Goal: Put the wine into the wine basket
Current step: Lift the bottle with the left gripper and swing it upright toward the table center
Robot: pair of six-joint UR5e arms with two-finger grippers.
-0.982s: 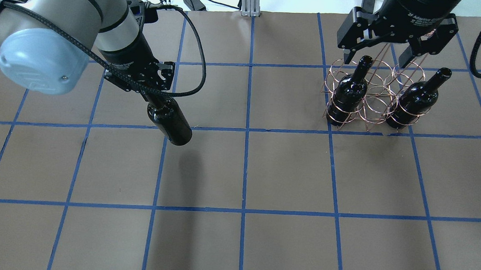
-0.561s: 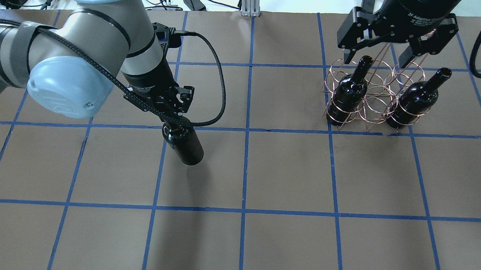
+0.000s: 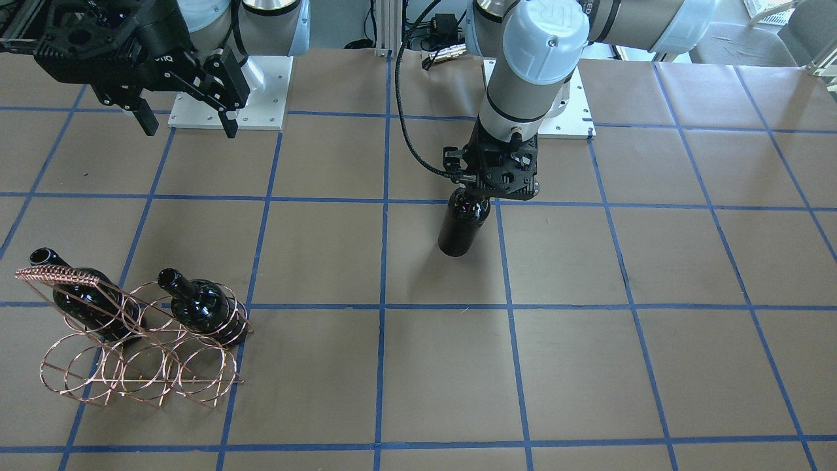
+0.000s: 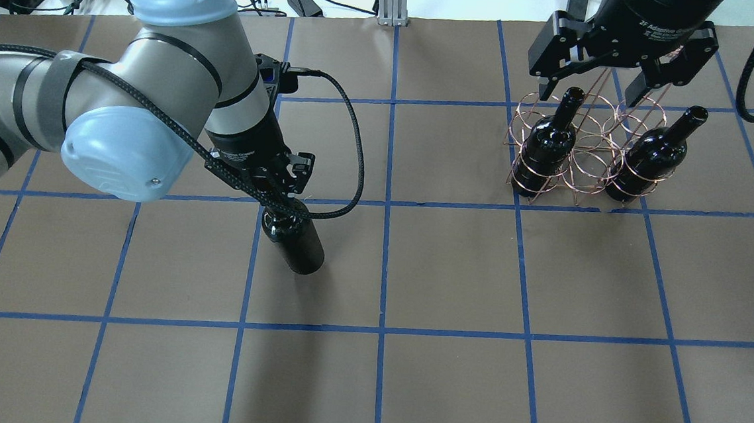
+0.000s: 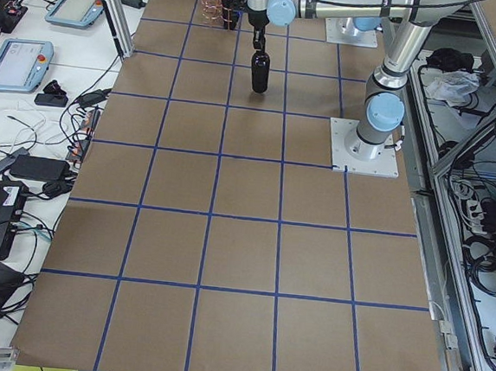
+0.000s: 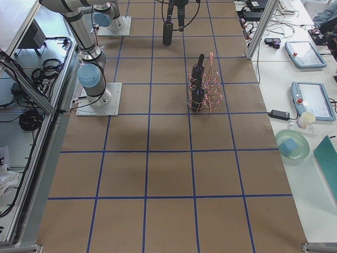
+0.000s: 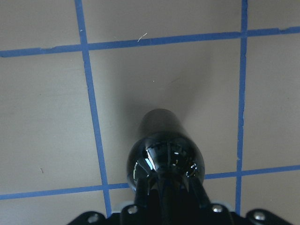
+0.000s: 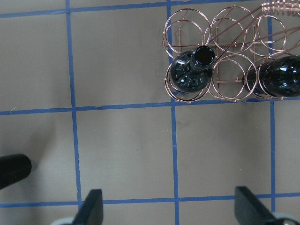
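Brown paper crossed by blue tape lines covers the table (image 3: 686,261). In the front-facing view the left gripper (image 3: 480,193) sits near the middle, a little toward the robot's base. Its fingers are closed on the neck of the wine (image 3: 461,229), which hangs neck-up below it. Whether its base touches the paper I cannot tell. At the far left of this view (the robot's right side) the right gripper (image 3: 188,127) is spread wide with nothing between its fingers. The wine basket (image 3: 140,369) stands well apart from the wine, at the near left. Two other bottles (image 3: 85,301) (image 3: 206,314) lean in it, necks up.

From overhead, the wine sits left of centre beside a tape line. The basket is at the far right, and the open right gripper shows over its far side.

Seen from the table's left end, the wine hangs far down the table, with the basket beyond it.

From the right end, the basket is nearer and the wine farther off.

Looking down from the left wrist, the fingers clasp the dark neck above the glossy shoulder.

Below the right wrist, the two racked bottles have an empty ring between them. Both fingertips stand far apart at the bottom edge, and the wine's base shows at the left edge.
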